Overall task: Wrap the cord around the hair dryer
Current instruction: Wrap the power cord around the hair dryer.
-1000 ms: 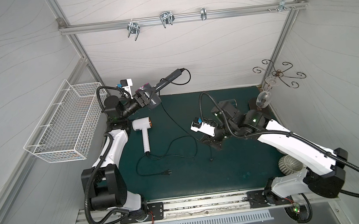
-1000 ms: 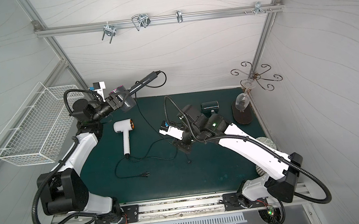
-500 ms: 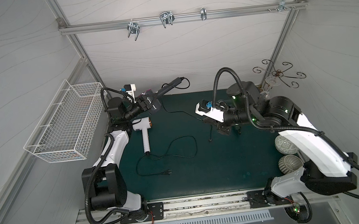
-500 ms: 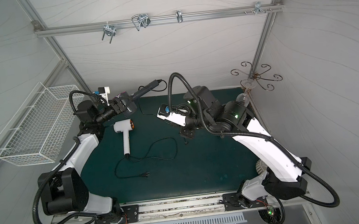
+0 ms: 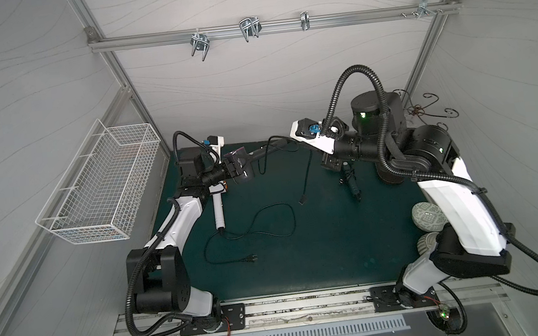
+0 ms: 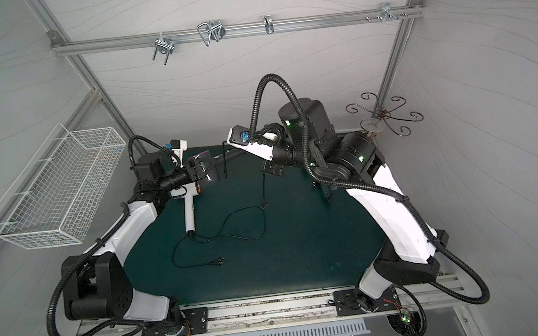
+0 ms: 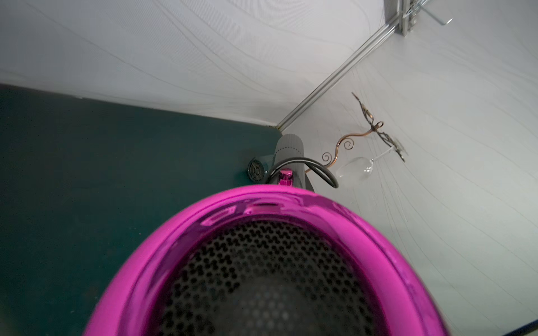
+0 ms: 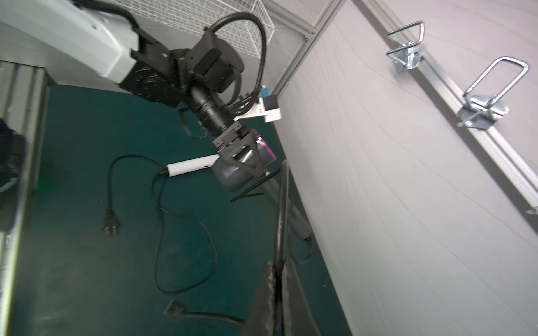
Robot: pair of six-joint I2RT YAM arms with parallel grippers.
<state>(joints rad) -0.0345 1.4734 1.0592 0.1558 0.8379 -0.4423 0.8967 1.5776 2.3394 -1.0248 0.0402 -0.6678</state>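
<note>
Cord (image 8: 281, 218) ran straight up mid-frame from the closed right gripper (image 8: 278, 273) pinching it; left gripper (image 8: 252, 179), jaws spread wide, clamped the dryer (image 8: 230, 177) at center.

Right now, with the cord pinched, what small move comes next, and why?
Probably swing the right end effector around the handle of the grey hair dryer to lay a turn: it is shut on the black cord, which crosses the handle, and the left end effector holds the dryer's body.

Grey, magenta-rimmed hair dryer (image 8: 231, 176); green mat (image 5: 321, 255)
</note>
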